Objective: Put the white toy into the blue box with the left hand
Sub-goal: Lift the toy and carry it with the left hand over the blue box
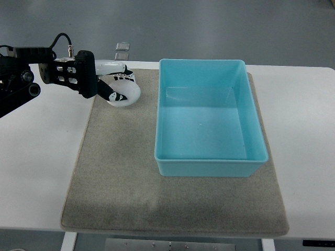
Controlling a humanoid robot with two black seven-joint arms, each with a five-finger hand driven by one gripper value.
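Observation:
A round white toy (127, 93) sits at the far left corner of the grey mat (120, 172). My left hand (111, 81) reaches in from the left edge on a black arm (31, 78). Its white fingers (112, 67) curl over the top of the toy, and the thumb presses the near side, so the hand is shut on it. I cannot tell whether the toy is lifted off the mat. The blue box (210, 168) stands open and empty to the right of the hand, on the mat's right half. My right arm does not show.
The mat lies on a white table (36, 172), with bare table to the left and right of it. Two small metal plates (122, 50) lie beyond the table's far edge, above the hand. The box walls stand higher than the mat.

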